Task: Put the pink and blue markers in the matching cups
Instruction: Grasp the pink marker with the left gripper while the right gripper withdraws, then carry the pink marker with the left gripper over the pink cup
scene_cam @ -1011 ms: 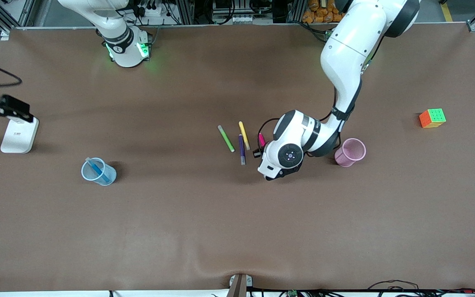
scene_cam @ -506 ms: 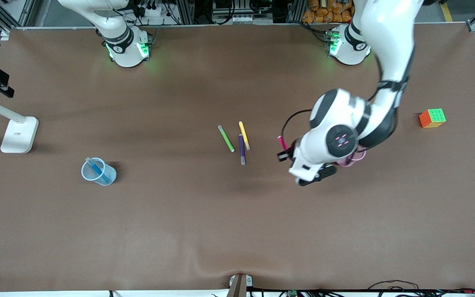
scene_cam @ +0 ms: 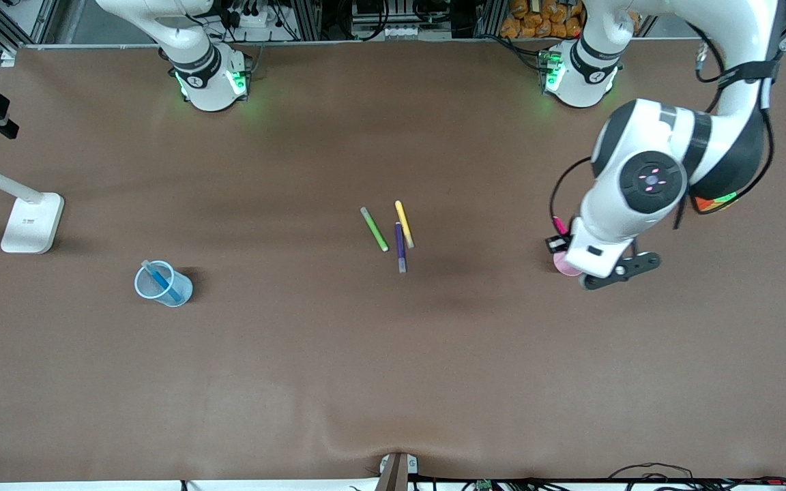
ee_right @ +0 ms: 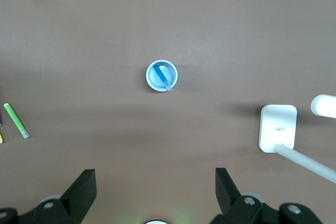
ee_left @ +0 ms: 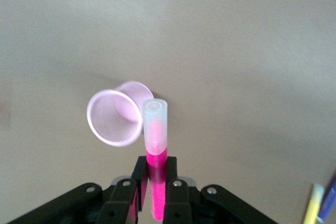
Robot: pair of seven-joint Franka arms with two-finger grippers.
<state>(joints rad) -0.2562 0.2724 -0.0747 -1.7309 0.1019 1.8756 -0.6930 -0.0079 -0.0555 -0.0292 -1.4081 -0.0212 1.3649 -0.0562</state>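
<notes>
A broad table covered in plain brown matting (scene_cam: 297,354) carries a pale blue translucent plastic cup (scene_cam: 163,284) toward the right arm's end and a pale pink translucent cup (ee_left: 116,117) toward the left arm's end. Near the middle lie a slim green pen (scene_cam: 374,229), a yellow pen (scene_cam: 404,223) and a dark purple pen (scene_cam: 400,247). A white lamp base (scene_cam: 32,222) and a partly hidden multicoloured puzzle cube (scene_cam: 714,202) stand near opposite ends.

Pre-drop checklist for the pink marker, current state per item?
1. Left claw shut on pink marker: ok.
2. Marker upright in the grip, pale end down: ok.
3. Marker over the pink cup mouth: not ok; in the left wrist view it sits beside the rim.
4. Pink cup upright, nothing in it: ok.
5. Blue marker already in blue cup: ok.
6. Right claw open, high above the blue cup, waiting: ok.
</notes>
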